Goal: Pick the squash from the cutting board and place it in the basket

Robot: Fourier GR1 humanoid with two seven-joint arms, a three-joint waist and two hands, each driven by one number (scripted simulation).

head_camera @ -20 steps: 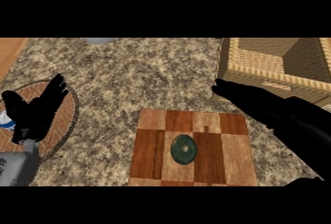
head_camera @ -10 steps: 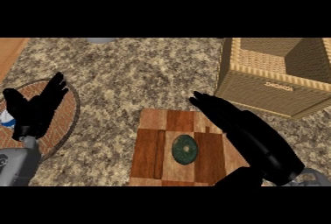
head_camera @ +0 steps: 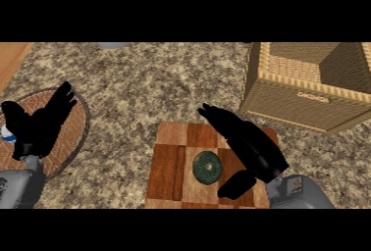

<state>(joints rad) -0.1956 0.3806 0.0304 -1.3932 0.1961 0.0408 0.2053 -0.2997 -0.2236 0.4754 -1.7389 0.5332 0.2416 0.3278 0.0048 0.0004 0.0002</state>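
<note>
Squash (head_camera: 208,167) lies mid cutting board (head_camera: 170,166), untouched. Right hand (head_camera: 246,142) hovers just beside it, fingers straight, thumb spread wide, probably to straddle squash for grasp. Basket (head_camera: 304,98) upper right. Left hand (head_camera: 39,125) rests open, left edge.

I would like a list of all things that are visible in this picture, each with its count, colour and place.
squash: one, dark green, on the cutting board
cutting board: one, brown wooden checks, lower middle
basket: one, tan wicker, upper right
round mat: one, reddish brown with a dark rim, left side
grey object: one, top edge, mostly cut off
blue and white thing: one, left edge, mostly hidden
counter: one, speckled beige and brown
left robot hand: one, black, open, resting at left
right robot hand: one, black, open, over the board beside the squash
</note>
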